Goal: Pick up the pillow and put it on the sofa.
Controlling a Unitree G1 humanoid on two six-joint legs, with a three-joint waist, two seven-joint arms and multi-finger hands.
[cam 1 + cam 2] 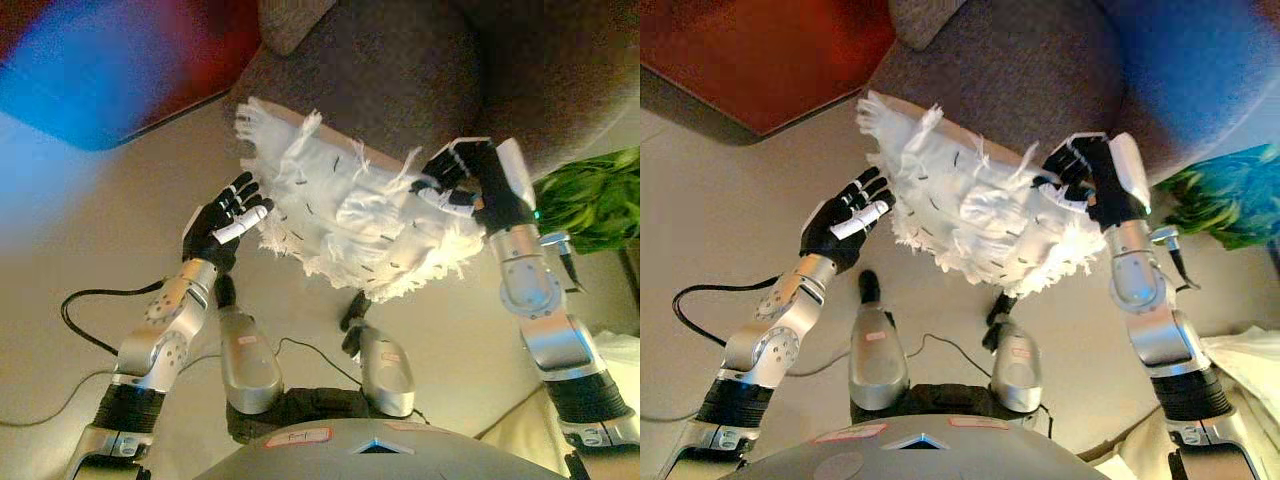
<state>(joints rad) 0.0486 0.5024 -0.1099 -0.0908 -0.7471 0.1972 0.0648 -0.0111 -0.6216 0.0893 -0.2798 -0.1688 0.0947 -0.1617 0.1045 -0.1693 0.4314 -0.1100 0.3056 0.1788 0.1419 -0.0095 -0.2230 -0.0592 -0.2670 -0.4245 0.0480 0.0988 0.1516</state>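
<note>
A white pillow [340, 210] with shaggy fringes and small dark flecks hangs between my two hands, its far edge over the front edge of the grey-brown sofa [400, 70]. My left hand [225, 222] is at the pillow's left fringe with its fingers straight and spread, open, just touching or barely apart from it. On the pillow's right side, my right hand [470, 185] has its fingers curled over the upper right edge and is shut on it. The pillow's underside is hidden.
The end of the sofa's grey backrest is at its back left. A red piece of furniture stands on the floor to the left of the sofa. A green plant [595, 200] stands close to my right arm, with something white [1250, 360] below it.
</note>
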